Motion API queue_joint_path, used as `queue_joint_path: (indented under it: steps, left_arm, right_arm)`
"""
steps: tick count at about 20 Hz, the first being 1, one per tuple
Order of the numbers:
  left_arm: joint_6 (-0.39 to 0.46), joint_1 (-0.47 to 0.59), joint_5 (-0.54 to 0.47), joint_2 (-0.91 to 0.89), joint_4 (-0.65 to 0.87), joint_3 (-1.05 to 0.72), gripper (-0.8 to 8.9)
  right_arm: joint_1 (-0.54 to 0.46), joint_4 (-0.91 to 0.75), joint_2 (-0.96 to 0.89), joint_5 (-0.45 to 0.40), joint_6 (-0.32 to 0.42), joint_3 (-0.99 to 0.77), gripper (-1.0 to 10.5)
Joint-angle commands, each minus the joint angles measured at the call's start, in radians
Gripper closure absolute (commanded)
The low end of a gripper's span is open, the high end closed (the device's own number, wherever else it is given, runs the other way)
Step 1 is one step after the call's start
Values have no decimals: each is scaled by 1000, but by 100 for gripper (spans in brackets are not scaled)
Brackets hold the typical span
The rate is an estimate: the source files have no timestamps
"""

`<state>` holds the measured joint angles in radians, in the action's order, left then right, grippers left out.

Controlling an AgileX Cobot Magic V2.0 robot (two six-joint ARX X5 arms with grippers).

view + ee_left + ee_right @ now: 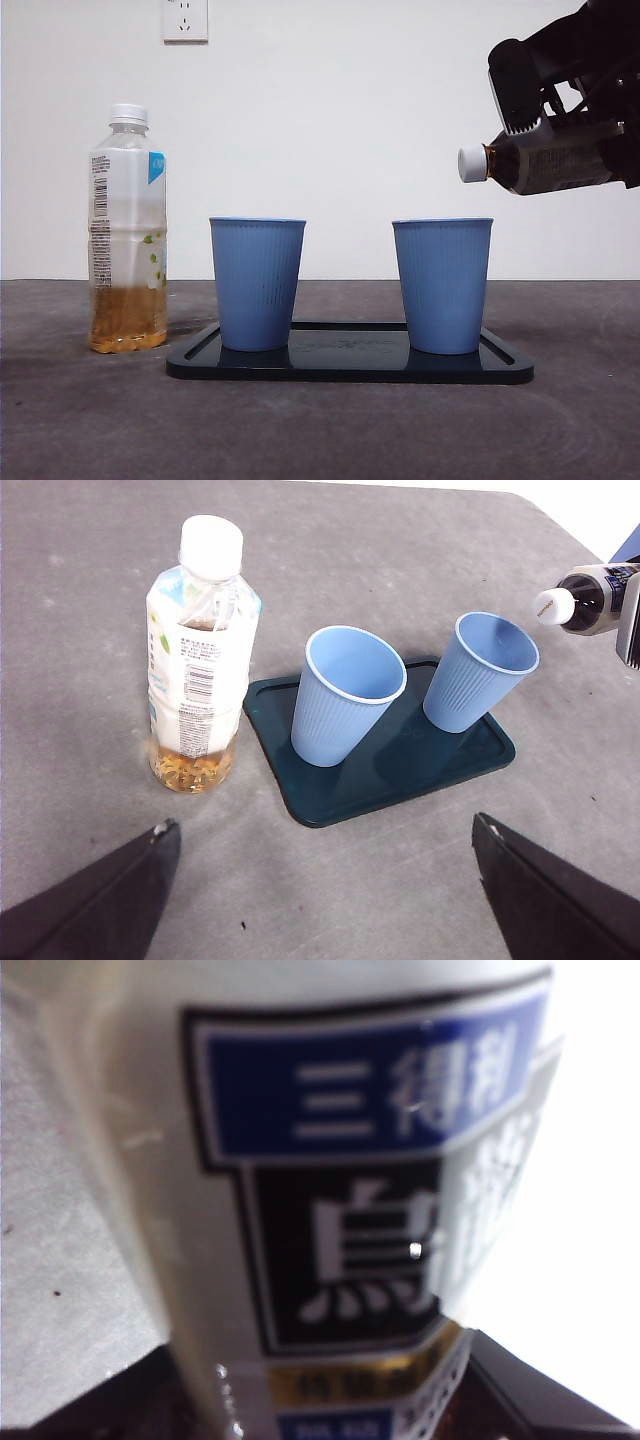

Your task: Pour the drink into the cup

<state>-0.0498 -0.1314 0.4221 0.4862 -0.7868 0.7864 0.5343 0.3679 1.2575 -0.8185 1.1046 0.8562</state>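
my right hand [560, 125] pinching dark drink bottle [545, 160], capped, tipped sideways at 1 o'clock above right cup [442, 285], my left hand [320, 900] spread, waiting

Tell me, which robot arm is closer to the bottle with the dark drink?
The right. Its gripper is shut on the dark drink bottle, held tipped above the right-hand blue cup. The left gripper waits open, back across the table from it.
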Motion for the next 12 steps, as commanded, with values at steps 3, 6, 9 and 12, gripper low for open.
queue_joint_path:
  steps: [3, 6, 9, 12]
  left_arm:
    - [10, -2, 5, 3, 8, 19, 341]
    - [10, -2, 5, 3, 8, 19, 341]
    - [10, -2, 5, 3, 8, 19, 341]
    - [10, -2, 5, 3, 8, 19, 341]
  right_arm:
    - [7, -32, 4, -27, 3, 36, 744]
    - [7, -32, 4, -27, 3, 36, 744]
    - [7, -32, 4, -27, 3, 36, 744]
    - [7, -32, 4, -26, -6, 36, 744]
